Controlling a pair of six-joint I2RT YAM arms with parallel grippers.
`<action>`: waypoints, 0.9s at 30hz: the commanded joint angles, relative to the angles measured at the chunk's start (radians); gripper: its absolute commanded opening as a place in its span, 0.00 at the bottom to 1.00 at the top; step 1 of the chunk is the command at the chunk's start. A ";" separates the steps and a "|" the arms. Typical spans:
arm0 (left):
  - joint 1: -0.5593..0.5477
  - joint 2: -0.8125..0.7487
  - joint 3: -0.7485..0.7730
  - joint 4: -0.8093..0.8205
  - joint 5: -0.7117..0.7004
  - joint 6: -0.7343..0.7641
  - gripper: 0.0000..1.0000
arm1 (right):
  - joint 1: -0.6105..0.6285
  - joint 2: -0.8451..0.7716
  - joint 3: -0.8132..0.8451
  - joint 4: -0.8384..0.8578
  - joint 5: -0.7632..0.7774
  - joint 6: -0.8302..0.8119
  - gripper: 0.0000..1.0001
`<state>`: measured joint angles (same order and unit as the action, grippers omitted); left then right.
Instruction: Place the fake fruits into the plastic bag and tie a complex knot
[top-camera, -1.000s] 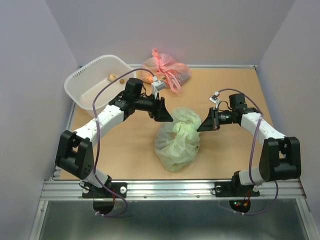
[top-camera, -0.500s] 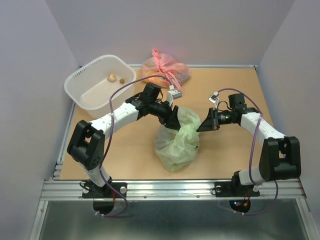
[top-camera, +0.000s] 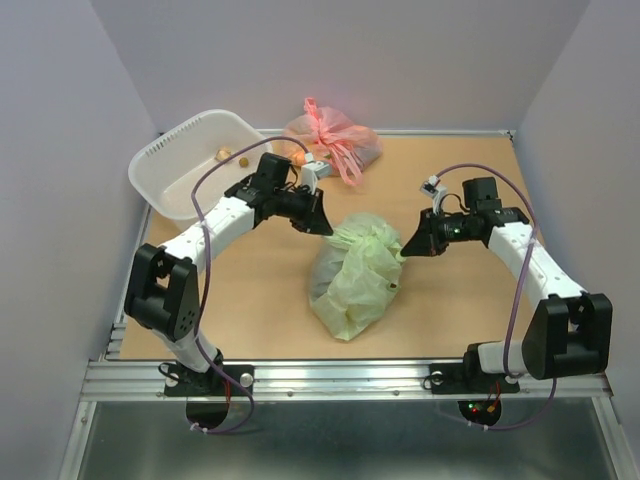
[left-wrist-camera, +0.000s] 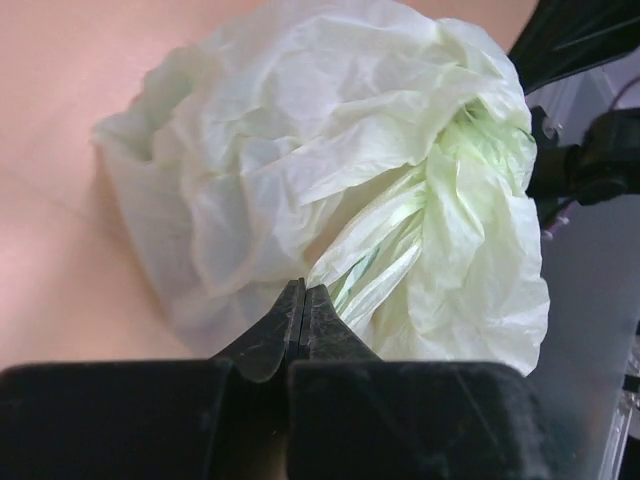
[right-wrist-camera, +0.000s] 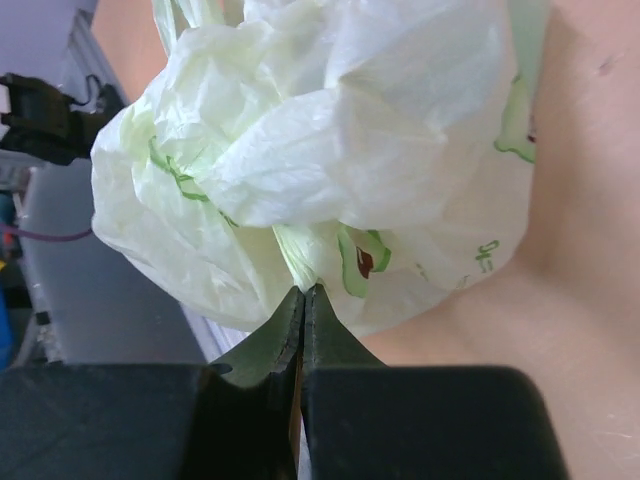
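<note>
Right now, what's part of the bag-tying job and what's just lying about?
Job: plastic bag; left gripper and right gripper, both shut on it.
Lying about: pink bag; white basket holding two small pieces.

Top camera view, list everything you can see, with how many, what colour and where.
plastic bag: one, pale green, crumpled, middle of the table
pink bag: one, pink, tied shut, back of the table near the wall
basket: one, white, back left corner
small pieces: two, yellow-brown, inside the basket at its far end
orange thing: one, orange, inside the pink bag at its left side, partly hidden
table: one, tan
left arm: one, white and black, reaching in from the left
right arm: one, white and black, reaching in from the right
left gripper: one, black, jaws shut on the plastic bag's left strip
right gripper: one, black, jaws shut on its right strip
</note>
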<state>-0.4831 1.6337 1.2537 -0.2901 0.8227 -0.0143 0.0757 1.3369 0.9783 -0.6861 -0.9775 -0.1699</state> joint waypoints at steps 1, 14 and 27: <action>0.070 -0.084 0.013 -0.070 -0.140 0.045 0.00 | -0.002 -0.036 0.092 -0.133 0.175 -0.157 0.00; 0.149 -0.250 -0.088 -0.112 -0.398 0.197 0.00 | -0.129 0.001 0.151 -0.260 0.410 -0.417 0.00; 0.110 -0.219 0.012 -0.057 -0.163 0.290 0.64 | -0.093 0.180 0.333 -0.300 0.203 -0.353 0.72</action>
<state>-0.3656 1.4277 1.1965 -0.3645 0.6365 0.2173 -0.0154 1.5051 1.2110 -0.9466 -0.7658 -0.5426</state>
